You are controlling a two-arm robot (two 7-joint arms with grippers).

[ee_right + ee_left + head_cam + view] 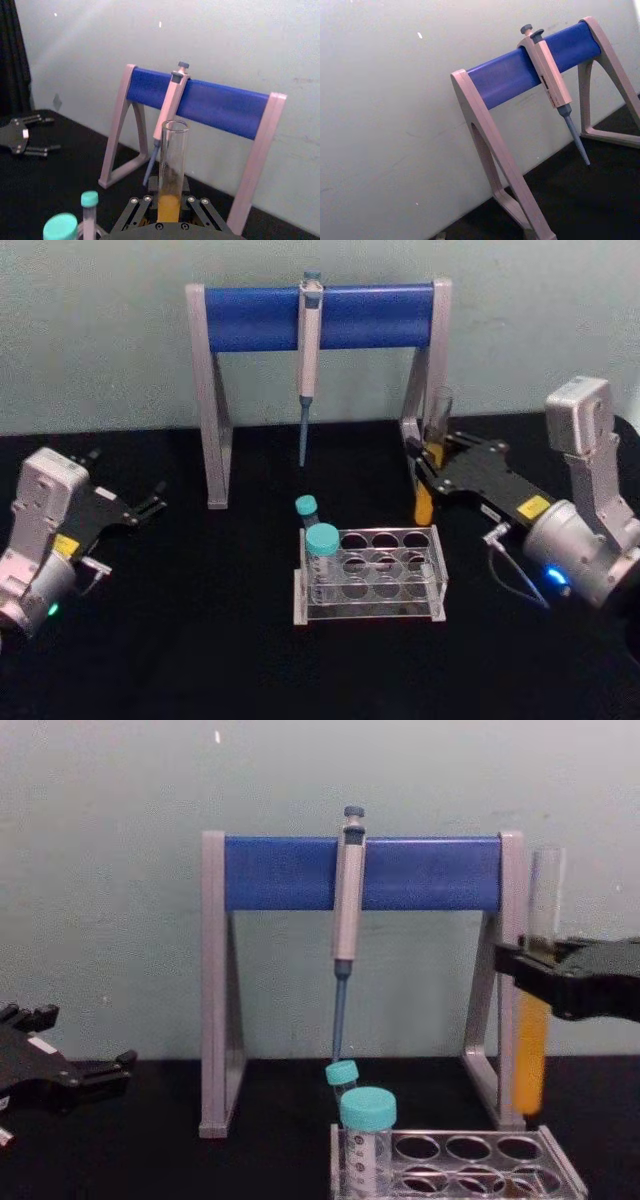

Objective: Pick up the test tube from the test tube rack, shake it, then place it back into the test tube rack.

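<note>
Glass tube first: where is the test tube (425, 502) relative to the test tube rack (370, 615)?

It sits in none of the rack's holes. It hangs just behind the rack's right end, pinched at mid-height by the right gripper (425, 468), whose fingers press on it from both sides.

Which way does it point?

Its long axis is upright, with the open mouth up and the round bottom down. Orange-yellow liquid fills the lower half.

And in the rack itself?

A wide teal-capped tube (322, 540) stands in the front-left hole, and a small teal-capped vial (306, 506) leans behind it.

Farther out?

Behind the rack stands a grey-and-blue pipette stand (320, 315) with a pipette (310, 330) hanging tip down from its bar. Well to the rack's left, the left gripper (155, 502) is low over the table with its fingers spread and holding nothing.

The surface and the room?

The rack rests on a flat black table (200, 640), and a plain pale grey-green wall (100, 340) rises right behind the stand.
</note>
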